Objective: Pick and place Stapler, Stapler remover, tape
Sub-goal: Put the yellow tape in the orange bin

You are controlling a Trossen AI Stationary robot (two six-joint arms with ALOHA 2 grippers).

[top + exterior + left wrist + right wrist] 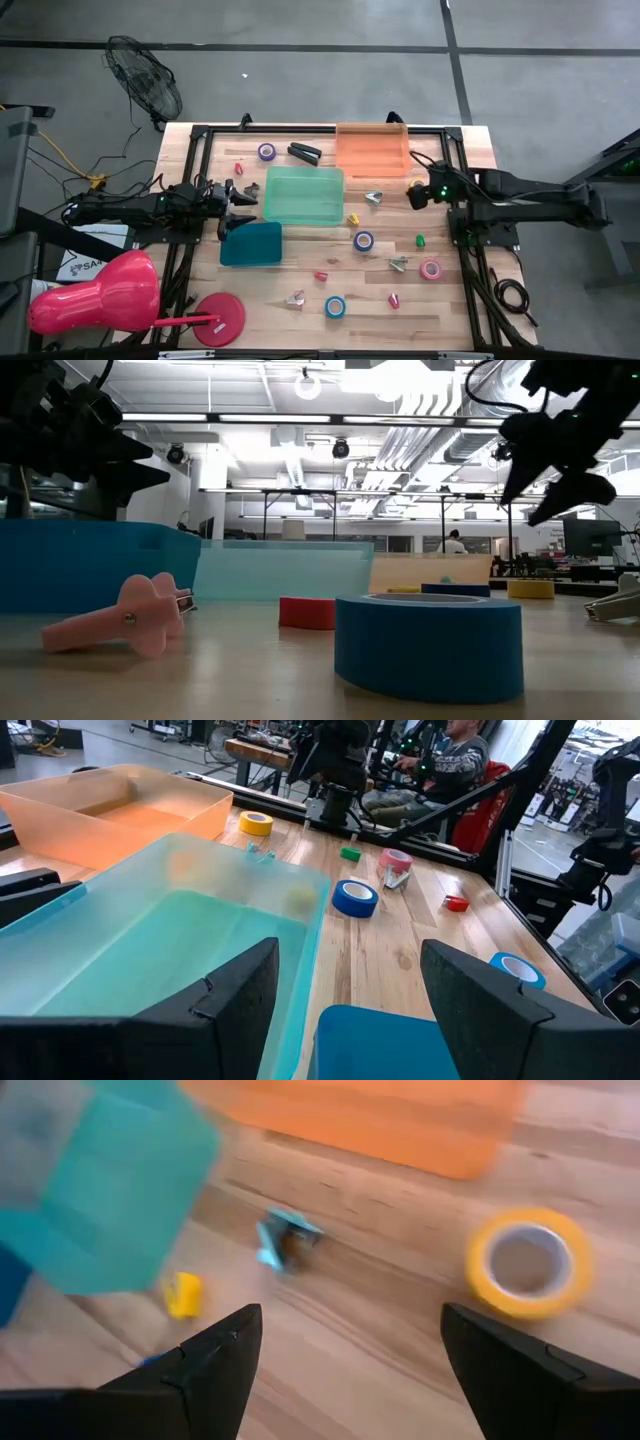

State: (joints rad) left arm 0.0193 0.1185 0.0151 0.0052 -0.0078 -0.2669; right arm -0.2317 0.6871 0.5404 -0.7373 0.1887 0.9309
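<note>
A black stapler (305,152) lies on the table at the far side, with a purple tape roll (267,152) to its left. A pale blue staple remover (374,197) (285,1240) and a yellow tape roll (528,1262) lie below my right gripper (418,190) (350,1370). That gripper is open, tipped down, clear of the table. Blue tape rolls (363,240) (335,307), a pink roll (431,269) and two more staple removers (399,263) (296,297) lie toward the near side. My left gripper (235,205) (345,1010) waits open at the table's left.
An orange bin (372,148) stands at the far right. A pale green bin (303,193) is at the centre, and a dark teal bin (251,243) sits in front of my left gripper. Small red (321,275), yellow (353,218) and green (420,240) pieces are scattered about. People sit beyond the table.
</note>
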